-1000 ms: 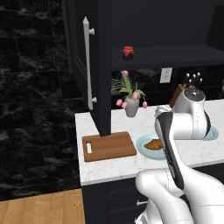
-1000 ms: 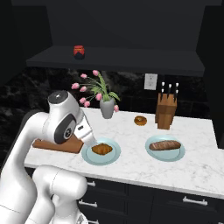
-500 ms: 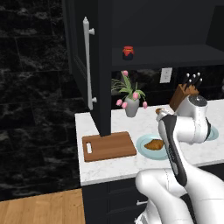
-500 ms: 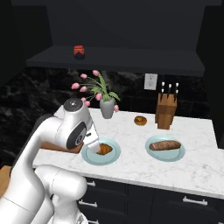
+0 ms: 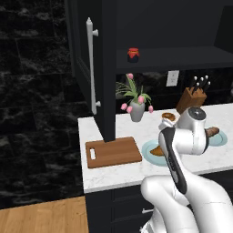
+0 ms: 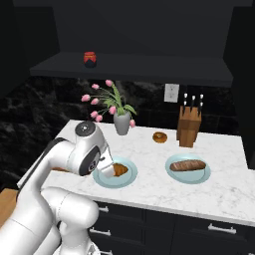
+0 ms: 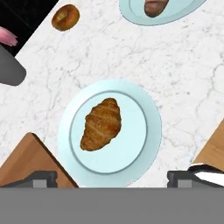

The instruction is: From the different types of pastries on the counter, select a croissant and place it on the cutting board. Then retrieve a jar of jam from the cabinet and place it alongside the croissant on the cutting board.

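hand open above croissant on teal plate.

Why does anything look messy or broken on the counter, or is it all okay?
Nothing looks spilled or broken. The croissant lies neatly on its teal plate, the long loaf on another plate, and the ring pastry sits straight on the counter. The cutting board lies flat, and the flower vase stands upright.

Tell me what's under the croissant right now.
The croissant lies on a round teal plate, which sits on the white counter beside the cutting board. The plate's surface beneath the pastry is covered.
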Robot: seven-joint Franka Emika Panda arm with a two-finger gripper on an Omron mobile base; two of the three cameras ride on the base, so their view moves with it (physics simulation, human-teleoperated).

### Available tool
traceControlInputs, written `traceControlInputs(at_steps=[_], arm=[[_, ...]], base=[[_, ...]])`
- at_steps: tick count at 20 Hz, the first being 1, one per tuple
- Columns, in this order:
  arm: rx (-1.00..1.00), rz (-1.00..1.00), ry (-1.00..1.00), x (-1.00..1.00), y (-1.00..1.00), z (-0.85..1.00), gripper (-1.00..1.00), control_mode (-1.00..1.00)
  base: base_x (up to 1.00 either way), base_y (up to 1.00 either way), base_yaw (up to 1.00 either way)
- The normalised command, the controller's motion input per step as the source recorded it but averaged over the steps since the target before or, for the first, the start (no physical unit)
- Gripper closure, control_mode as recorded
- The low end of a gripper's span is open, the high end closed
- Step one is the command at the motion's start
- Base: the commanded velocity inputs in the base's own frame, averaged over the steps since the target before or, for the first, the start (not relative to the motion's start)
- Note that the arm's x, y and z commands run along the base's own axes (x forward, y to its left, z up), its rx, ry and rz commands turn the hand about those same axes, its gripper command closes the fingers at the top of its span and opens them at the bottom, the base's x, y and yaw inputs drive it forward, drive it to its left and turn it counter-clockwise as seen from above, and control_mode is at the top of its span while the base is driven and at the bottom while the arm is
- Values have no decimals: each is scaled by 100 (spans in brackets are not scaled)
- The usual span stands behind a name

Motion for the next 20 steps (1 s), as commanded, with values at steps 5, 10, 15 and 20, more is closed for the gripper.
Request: traceControlInputs(at_steps=[5, 10, 15, 20], arm=[[3, 0, 0, 20, 0, -15, -100, -100], [3, 0, 0, 1, 0, -24, -100, -100], [0, 0, 0, 37, 0, -28, -100, -100], [0, 0, 4, 36, -3, -39, -100, -100]], base=[[0, 0, 0], [0, 0, 0], [0, 0, 0], [0, 0, 0]])
